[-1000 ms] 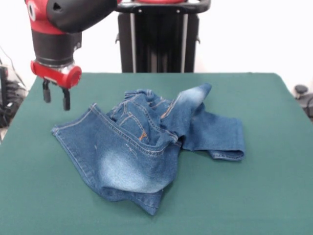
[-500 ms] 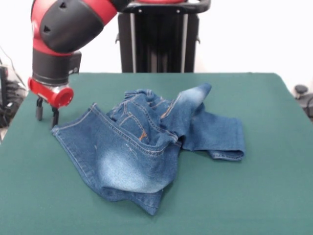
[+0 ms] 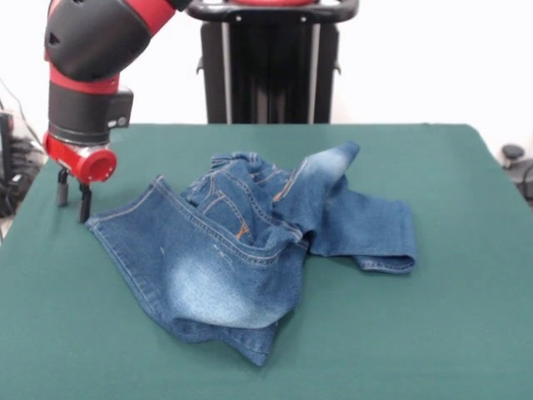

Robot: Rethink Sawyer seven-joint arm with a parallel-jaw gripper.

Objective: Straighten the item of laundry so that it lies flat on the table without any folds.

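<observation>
Task barely begun, by the look of it. Jeans (image 3: 250, 250) lie crumpled mid-tabletop (image 3: 450, 333), off to the side of the claw (image 3: 71, 200): one faded leg is thrown over the waistband and pockets, the other doubled back on the far side from the claw, with ridges throughout. Nothing is flattened yet.

Claw is low, tips near the cloth top, just beside the nearest hemmed corner of the denim but apart from it. Fingers (image 3: 83, 204) stand wide apart and hold nothing.

Left to do: grip a corner, draw both legs out, smooth every fold.
</observation>
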